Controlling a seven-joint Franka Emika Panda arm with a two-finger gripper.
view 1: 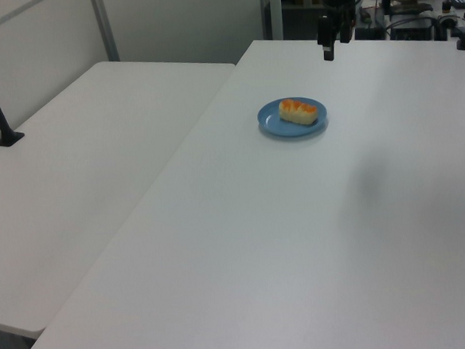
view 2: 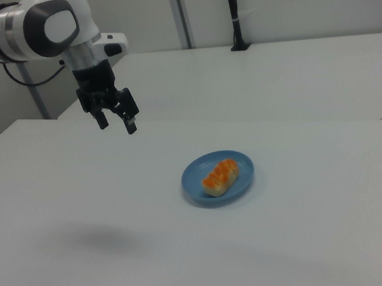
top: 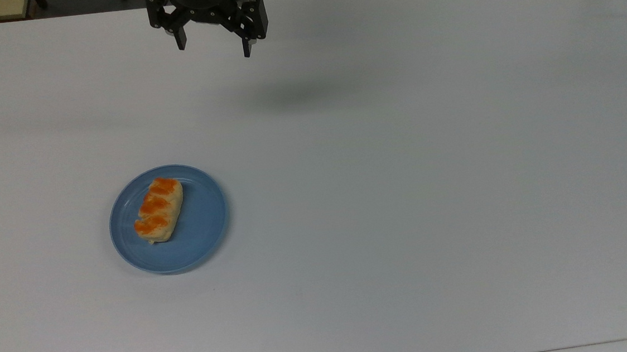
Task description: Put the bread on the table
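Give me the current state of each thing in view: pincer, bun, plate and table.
Black two-finger pincer: open, empty, hanging above the table, apart from the plate.
Small oblong pale-beige bread with orange glazed patches: lying on the plate, not gripped.
Round blue plate: flat on the table, holding the bread.
Large white rectangular table: bears the plate; bread not yet on it.

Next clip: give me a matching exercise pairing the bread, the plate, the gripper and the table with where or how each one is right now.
Things:
1. bread
2. blue plate
3. gripper
4. table

States:
A. open, hanging in the air near the top view's upper edge
B. lying on the plate
C. white, carrying the plate
D. resting on the table, in the top view's left half

Pairs: 1-B, 2-D, 3-A, 4-C
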